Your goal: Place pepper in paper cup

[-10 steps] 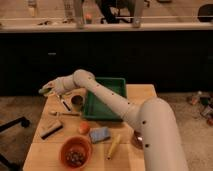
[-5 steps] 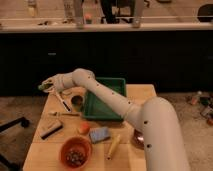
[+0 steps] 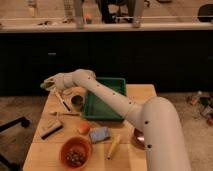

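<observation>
My gripper [image 3: 48, 84] is at the end of the long white arm, over the far left corner of the wooden table [image 3: 50, 155]. A small pale greenish patch shows at its tip; it may be the pepper, but I cannot tell. No other green pepper shows on the table. I cannot make out the paper cup; the spot under the gripper is hidden by it. The dark round can [image 3: 77, 101] stands just right of and below the gripper.
A green tray [image 3: 106, 98] sits at the back middle. An orange bowl [image 3: 75, 151], a round orange fruit [image 3: 84, 128], a blue sponge [image 3: 99, 134], a yellow elongated item [image 3: 113, 146] and a black bar [image 3: 51, 129] lie nearer the front.
The gripper has shifted only slightly at the table's far left corner, rising a little. Nothing on the table has moved.
</observation>
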Controlling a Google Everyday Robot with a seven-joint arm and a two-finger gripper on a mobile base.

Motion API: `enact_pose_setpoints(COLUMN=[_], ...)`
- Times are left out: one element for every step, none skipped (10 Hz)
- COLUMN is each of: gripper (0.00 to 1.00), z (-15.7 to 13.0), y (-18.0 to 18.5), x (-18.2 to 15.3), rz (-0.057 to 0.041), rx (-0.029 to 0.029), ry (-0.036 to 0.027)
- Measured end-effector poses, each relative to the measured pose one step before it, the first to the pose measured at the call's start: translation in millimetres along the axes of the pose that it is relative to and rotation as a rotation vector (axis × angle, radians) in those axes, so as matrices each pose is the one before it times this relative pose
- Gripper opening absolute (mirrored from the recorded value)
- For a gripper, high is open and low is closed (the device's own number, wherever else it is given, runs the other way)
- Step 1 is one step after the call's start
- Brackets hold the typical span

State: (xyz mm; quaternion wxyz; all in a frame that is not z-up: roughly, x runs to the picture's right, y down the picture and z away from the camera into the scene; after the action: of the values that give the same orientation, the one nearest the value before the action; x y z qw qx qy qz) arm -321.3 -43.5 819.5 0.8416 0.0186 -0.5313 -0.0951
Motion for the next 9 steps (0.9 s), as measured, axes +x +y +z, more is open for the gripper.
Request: enact_pose_setpoints(gripper=[0.00,0.00,0.00,0.00,0.00,0.00,0.00,0.00,0.00], z=[-1.85,-1.87,-1.54,-2.04,-2.08,-0.45,0.34,0.76,0.12], y=[-1.75,-1.76,-1.82,-1.90,-4.41,-2.26,-3.63,-3.04,-1.89], x=[2.34,1.99,0.99,2.62,3.03,2.27,2.61,4.46,3.18], rz=[-0.00017,0.00084,0.00236,0.00637,0.00418,0.00392,0.00807,0.01263,0.00732], rx=[0.00659,0.00705,0.00723,0.01249,0.01937,0.01292,0.01946,0.02734,0.01680], ry=[0.00574,0.00378,0.00054,-0.00133,-0.00630,-0.00723,-0.01466,-0.02265,-0.01213])
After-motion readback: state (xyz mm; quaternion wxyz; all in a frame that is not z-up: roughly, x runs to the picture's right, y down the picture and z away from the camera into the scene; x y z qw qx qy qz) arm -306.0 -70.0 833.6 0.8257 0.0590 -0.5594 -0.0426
